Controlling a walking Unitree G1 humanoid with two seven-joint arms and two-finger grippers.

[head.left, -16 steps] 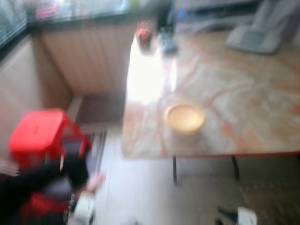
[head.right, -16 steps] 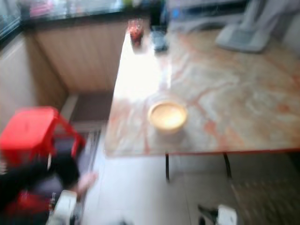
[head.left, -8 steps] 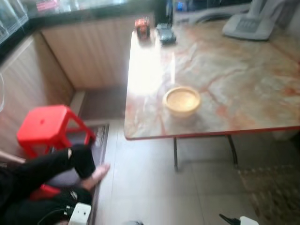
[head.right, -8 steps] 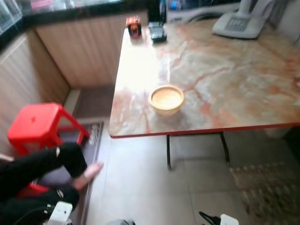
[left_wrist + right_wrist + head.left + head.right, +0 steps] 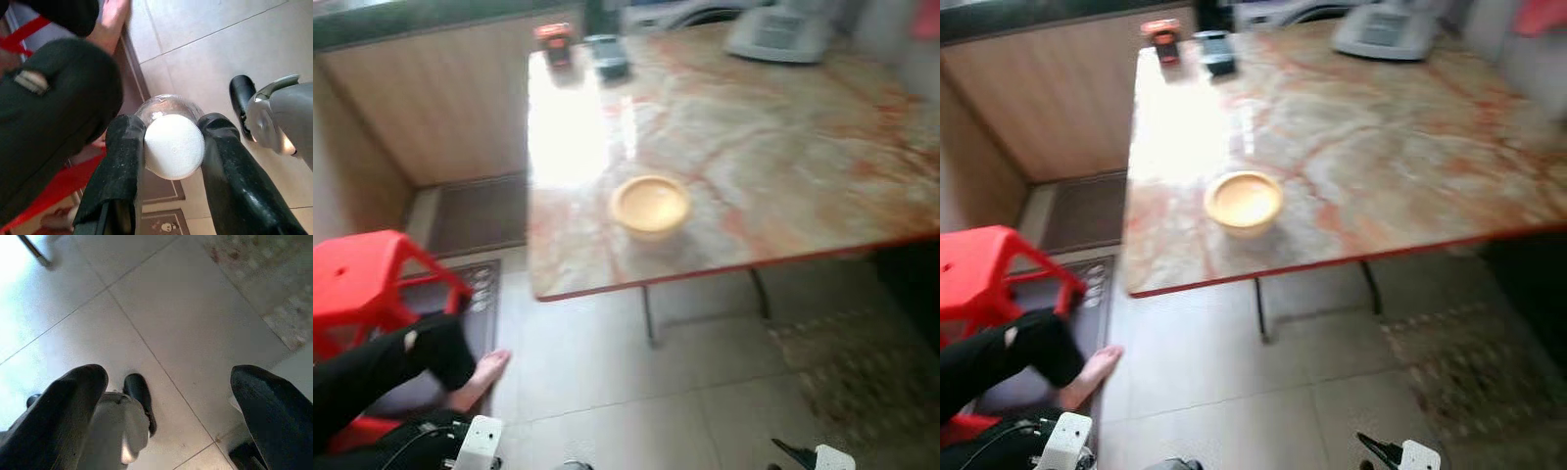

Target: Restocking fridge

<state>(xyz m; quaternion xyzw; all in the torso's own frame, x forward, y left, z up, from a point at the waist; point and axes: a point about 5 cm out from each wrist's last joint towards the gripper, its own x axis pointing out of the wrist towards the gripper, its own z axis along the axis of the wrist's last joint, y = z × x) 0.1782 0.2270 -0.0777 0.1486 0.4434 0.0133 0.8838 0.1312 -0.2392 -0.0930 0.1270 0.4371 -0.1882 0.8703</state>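
A yellow bowl (image 5: 650, 205) sits on the marble table (image 5: 783, 157). A red stool (image 5: 357, 284) stands near a seated person's bare foot (image 5: 480, 379) on tiled floor (image 5: 607, 392).

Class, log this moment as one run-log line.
left claw: shut on clear glass jar with white lid | right claw: open, empty | ahead: marble-patterned table, yellow bowl
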